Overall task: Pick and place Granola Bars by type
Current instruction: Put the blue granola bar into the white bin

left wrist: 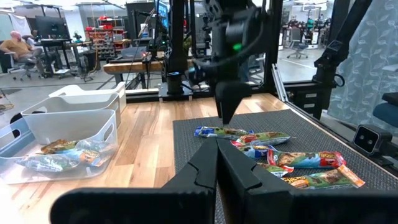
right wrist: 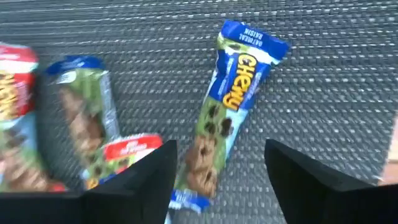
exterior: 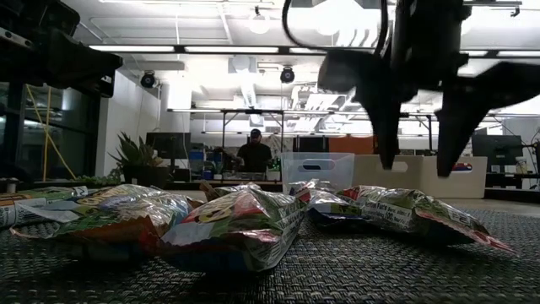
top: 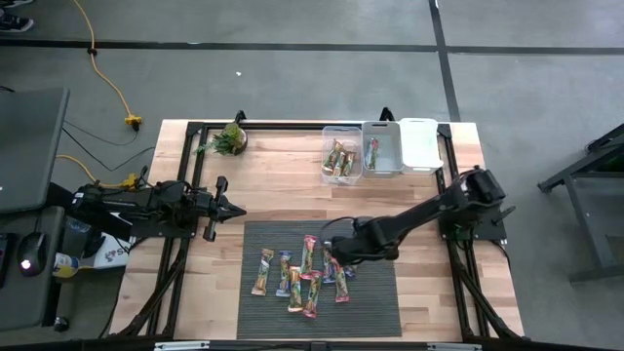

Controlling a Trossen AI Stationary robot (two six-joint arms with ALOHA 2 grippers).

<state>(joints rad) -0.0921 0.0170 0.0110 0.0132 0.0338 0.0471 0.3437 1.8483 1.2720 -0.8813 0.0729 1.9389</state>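
Note:
Several granola bars (top: 302, 273) lie flat in a loose cluster on a dark woven mat (top: 375, 292). My right gripper (top: 331, 255) hovers open above the cluster's right side, fingers pointing down. In the right wrist view its fingers (right wrist: 149, 180) stand either side of the lower end of a blue-and-green bar (right wrist: 227, 112), which lies flat on the mat. The low view shows the fingertips (exterior: 388, 156) clear above the bars (exterior: 405, 211). My left gripper (top: 237, 209) waits shut over bare wood left of the mat, also seen shut in its wrist view (left wrist: 216, 146).
Three bins stand at the table's far edge: a clear one (top: 341, 171) holding several bars, a second (top: 382, 146) with one bar, and a white one (top: 421, 143). A small potted plant (top: 230, 139) sits at the far left. Bare wood surrounds the mat.

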